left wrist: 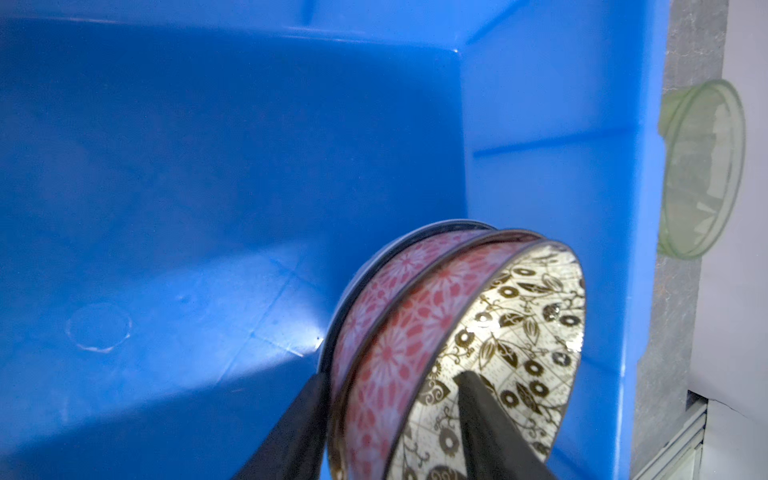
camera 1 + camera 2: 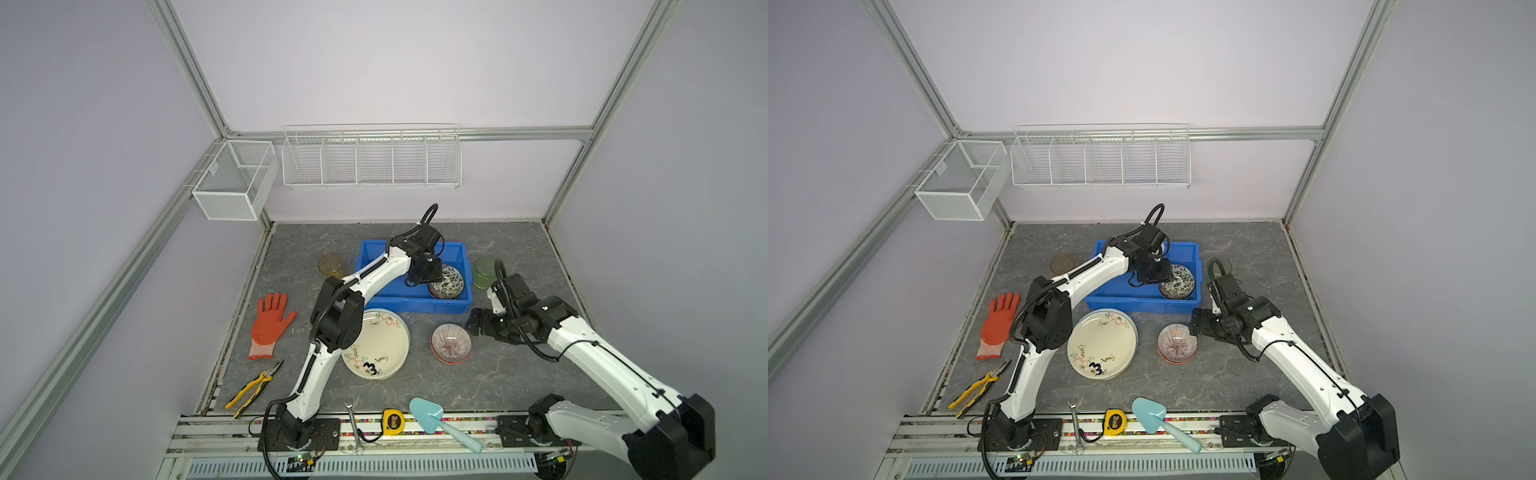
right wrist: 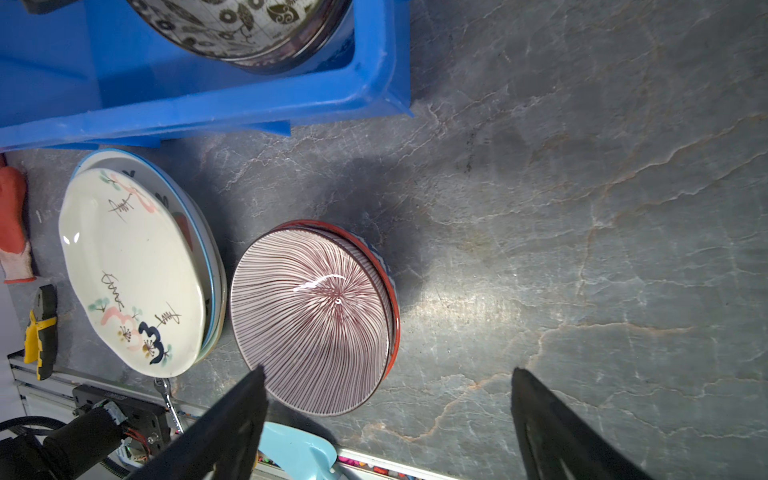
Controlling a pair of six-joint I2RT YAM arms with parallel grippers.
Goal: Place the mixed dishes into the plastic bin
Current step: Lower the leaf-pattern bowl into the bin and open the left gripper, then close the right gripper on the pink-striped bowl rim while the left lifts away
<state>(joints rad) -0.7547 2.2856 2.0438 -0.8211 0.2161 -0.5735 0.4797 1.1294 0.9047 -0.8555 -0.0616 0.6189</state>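
Progress is early; left gripper (image 1: 390,376) pinches the rim of the leaf-patterned bowls (image 2: 446,282) inside the blue bin (image 2: 374,253); right gripper (image 3: 388,370) gapes wide above the striped bowls (image 3: 311,316); these, the plates (image 2: 380,345), amber cup (image 2: 331,266) and green cup (image 2: 484,272) sit outside it on the table (image 2: 523,249).

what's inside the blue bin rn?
Nested bowl stack, leaf-patterned inside on top, in the right near corner of the blue bin; left claw clamped on its rim. Floor seen from the left wrist is otherwise bare. Lower bowls' insides and the floor beneath are covered.
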